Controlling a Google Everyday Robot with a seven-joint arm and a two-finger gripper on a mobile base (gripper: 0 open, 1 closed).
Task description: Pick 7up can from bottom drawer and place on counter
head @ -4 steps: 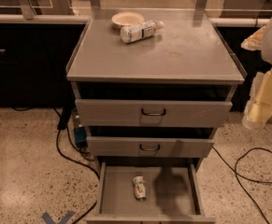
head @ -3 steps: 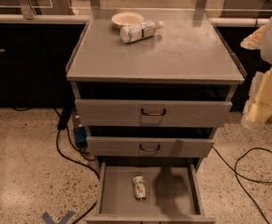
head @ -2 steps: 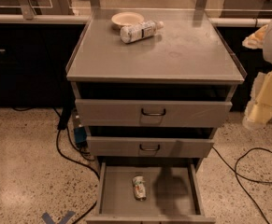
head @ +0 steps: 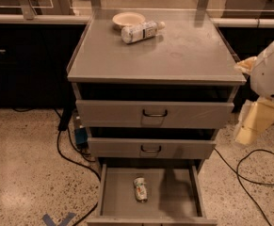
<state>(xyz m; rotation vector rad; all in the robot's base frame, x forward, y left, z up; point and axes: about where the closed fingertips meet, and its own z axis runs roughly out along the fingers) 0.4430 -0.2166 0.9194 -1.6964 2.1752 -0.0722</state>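
Bottom drawer [head: 174,194] stood pulled out. The can [head: 140,189] lay on its side on the drawer floor, left of middle, long axis running front to back. The table [head: 183,51] carried a bowl [head: 128,19] with a bottle [head: 141,31] lying just beside it. The gripper [head: 252,121] hung right of the drawers, holding nothing. It was open.

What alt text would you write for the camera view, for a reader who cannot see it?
A 7up can lies on its side in the pulled-out bottom drawer, untouched. The gripper hangs at the right edge of the view, beside the upper drawers and far from the can. On the counter a bottle lies beside a bowl.
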